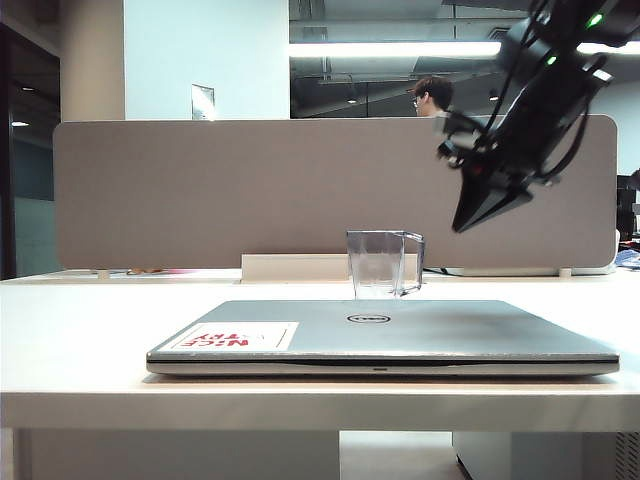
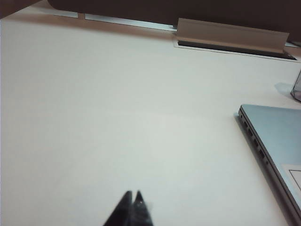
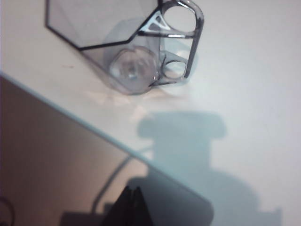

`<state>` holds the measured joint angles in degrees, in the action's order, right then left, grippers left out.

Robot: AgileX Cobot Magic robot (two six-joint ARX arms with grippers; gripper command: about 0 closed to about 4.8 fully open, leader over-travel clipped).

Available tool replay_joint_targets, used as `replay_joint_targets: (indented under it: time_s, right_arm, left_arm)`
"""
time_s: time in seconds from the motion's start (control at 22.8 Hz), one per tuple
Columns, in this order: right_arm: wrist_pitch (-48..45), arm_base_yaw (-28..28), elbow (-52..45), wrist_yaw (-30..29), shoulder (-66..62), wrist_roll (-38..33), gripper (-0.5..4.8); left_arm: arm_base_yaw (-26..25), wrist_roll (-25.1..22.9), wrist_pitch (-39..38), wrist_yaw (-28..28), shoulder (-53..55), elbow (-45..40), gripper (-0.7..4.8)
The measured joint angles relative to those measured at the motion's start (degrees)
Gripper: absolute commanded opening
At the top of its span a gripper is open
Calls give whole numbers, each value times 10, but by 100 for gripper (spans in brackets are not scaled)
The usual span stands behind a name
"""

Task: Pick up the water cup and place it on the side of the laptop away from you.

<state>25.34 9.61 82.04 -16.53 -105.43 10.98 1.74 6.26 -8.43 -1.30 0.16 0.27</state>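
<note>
The water cup (image 1: 383, 263), clear with a side handle, stands upright on the white table just behind the laptop (image 1: 400, 330), a closed silver-grey one with a round logo and a white sticker. My right gripper (image 1: 461, 224) hangs in the air above and right of the cup, shut and empty. In the right wrist view the cup (image 3: 131, 47) lies well beyond the shut gripper (image 3: 132, 189), past the laptop lid's (image 3: 56, 155) far edge. My left gripper (image 2: 132, 194) is shut over bare table beside the laptop's (image 2: 277, 136) side, with the cup's edge (image 2: 297, 87) at the frame border.
A grey partition panel (image 1: 300, 190) runs along the back of the table (image 1: 80, 330). A white cable box (image 1: 290, 267) sits at its foot. A person (image 1: 432, 95) is behind the panel.
</note>
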Motion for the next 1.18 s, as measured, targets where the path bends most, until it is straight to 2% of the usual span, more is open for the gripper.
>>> replay_joint_targets:
  time_s: [0.22,0.48,0.79,1.05,1.18]
  right_arm:
    - [-78,-23,-152,0,144,-49,-9]
    - [-153,-42,-345,1,351,-65,-9]
    - [-187,-42,-469,37,520,-132,-8]
    - [-200,-41,-558,70,642,-151,-8]
    - [-199,-41,-608,127,729,-180,-9]
  left_arm:
    - [0,0,-4,0,0,0,-6]
    - [0,0,-7,0,0,0,-6]
    - [0,0,-8,0,0,0,-6]
    - [0,0,-8,0,0,0,-6]
    - [0,0,-8,0,0,0,-6]
